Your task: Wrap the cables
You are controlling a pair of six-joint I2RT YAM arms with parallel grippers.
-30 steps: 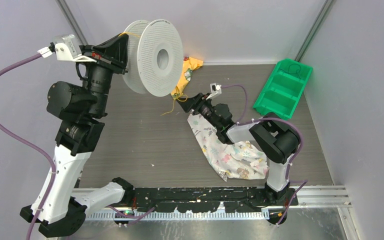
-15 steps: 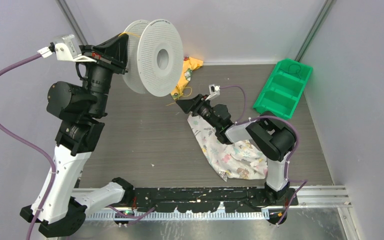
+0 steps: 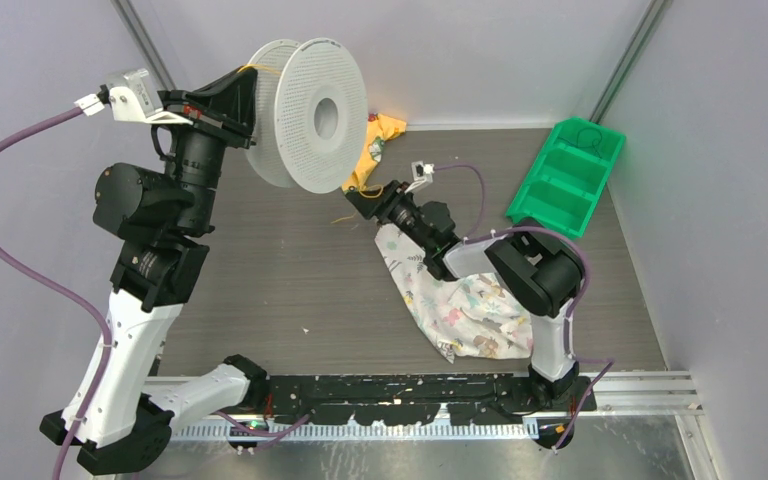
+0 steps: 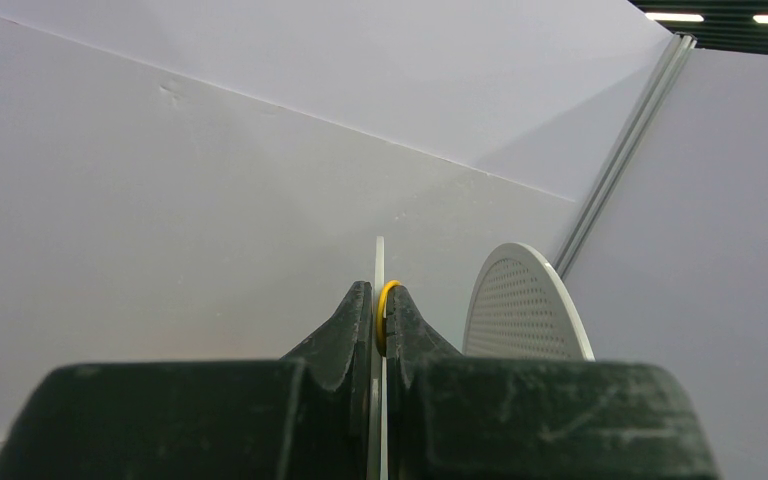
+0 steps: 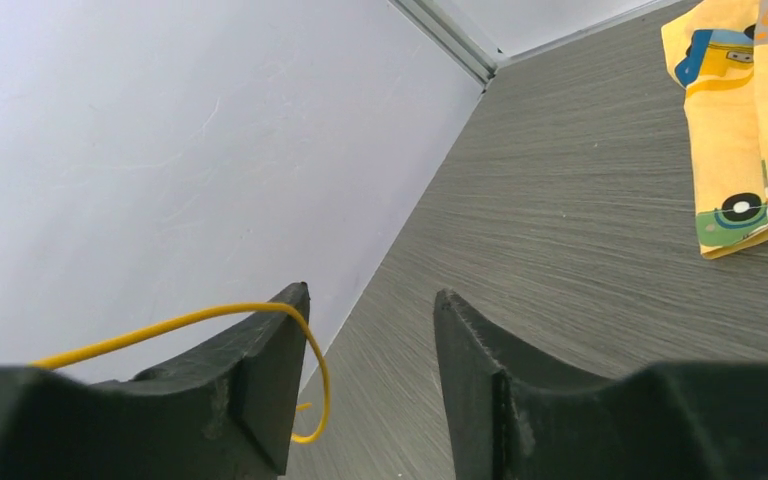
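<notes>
The left gripper [image 3: 251,104] holds a large white spool [image 3: 315,115] in the air at far left. The right gripper [image 3: 354,201] sits low mid-table beside a thin yellow cord [image 3: 343,218] and a yellow cloth [image 3: 381,140]. A floral cloth [image 3: 465,315] lies nearer, and a green bin [image 3: 565,175] stands far right.

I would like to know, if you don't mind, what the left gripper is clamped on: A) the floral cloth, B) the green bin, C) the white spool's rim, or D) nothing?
C: the left gripper pinches the thin rim of the white spool, with a bit of yellow cable in its grip.
</notes>
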